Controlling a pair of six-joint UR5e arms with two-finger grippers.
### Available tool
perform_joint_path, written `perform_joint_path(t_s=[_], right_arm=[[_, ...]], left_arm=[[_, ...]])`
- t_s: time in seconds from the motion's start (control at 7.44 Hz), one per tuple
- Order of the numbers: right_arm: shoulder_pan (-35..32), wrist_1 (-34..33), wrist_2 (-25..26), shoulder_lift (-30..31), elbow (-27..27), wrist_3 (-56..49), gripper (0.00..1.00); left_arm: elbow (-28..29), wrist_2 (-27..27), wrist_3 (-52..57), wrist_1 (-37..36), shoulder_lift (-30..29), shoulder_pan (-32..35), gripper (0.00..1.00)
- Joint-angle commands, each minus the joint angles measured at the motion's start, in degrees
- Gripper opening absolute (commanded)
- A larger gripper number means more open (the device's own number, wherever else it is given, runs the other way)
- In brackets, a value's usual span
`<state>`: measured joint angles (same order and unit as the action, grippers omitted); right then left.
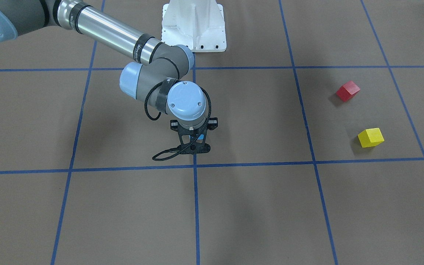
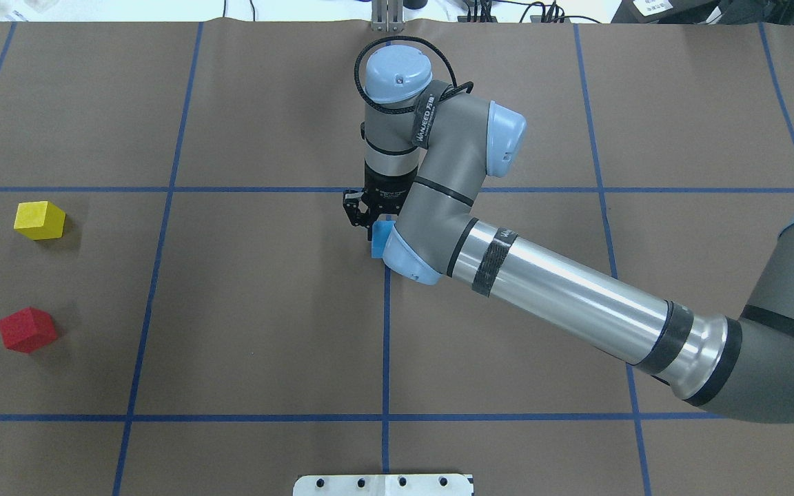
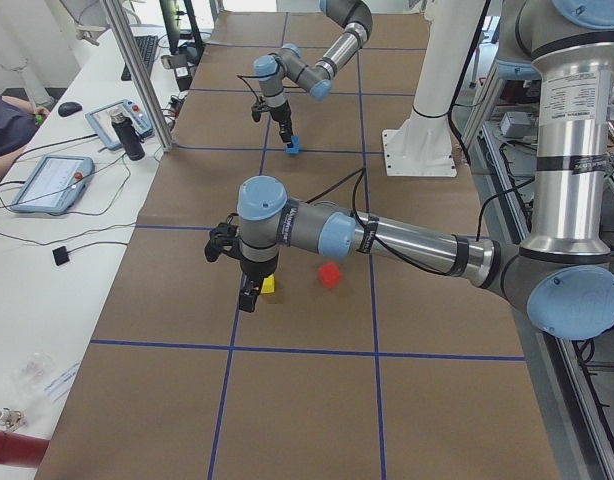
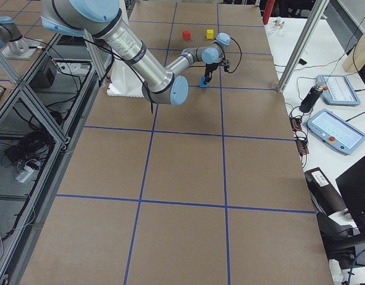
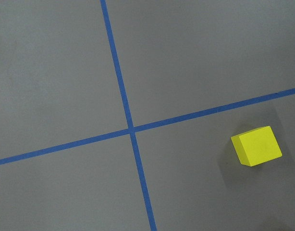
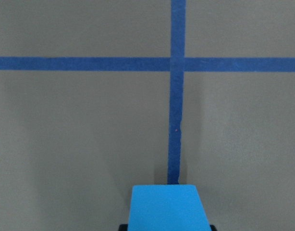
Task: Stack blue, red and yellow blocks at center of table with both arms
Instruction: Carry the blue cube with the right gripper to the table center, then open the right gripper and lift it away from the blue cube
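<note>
My right gripper (image 2: pixel 372 226) is opening around the blue block (image 2: pixel 380 238) at the table's centre, by the crossing of two blue tape lines. The block is low; I cannot tell whether it touches the table. The block fills the bottom of the right wrist view (image 6: pixel 169 208). The red block (image 2: pixel 27 329) and the yellow block (image 2: pixel 40 220) lie apart on the table's left side. My left gripper (image 3: pixel 249 298) shows only in the exterior left view, above the yellow block (image 3: pixel 269 286); I cannot tell whether it is open. The left wrist view shows the yellow block (image 5: pixel 256 146) from above.
The white robot base (image 1: pixel 193 25) stands at the table's near edge behind the centre. Blue tape lines (image 2: pixel 386 344) divide the brown table into squares. A side desk with tablets (image 3: pixel 47 180) and aluminium posts (image 3: pixel 137 70) runs along the far edge.
</note>
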<state>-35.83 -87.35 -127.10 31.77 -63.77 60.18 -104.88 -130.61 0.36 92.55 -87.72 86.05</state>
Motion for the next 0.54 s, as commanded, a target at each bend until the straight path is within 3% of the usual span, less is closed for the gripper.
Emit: perform_joint_path(t_s=[0.0,0.4], right_arm=[[-0.4,0.0,0.4,0.0,-0.9,-0.6,0.98],[-5.7,-0.6,-0.9,1.0,-6.3,-0.6,0.99]], left_arm=[[0.1,0.1,0.1,0.0,-0.1,0.0,1.00],[-0.1,0.1,-0.4,-0.2,-0.9,-1.8,1.00]])
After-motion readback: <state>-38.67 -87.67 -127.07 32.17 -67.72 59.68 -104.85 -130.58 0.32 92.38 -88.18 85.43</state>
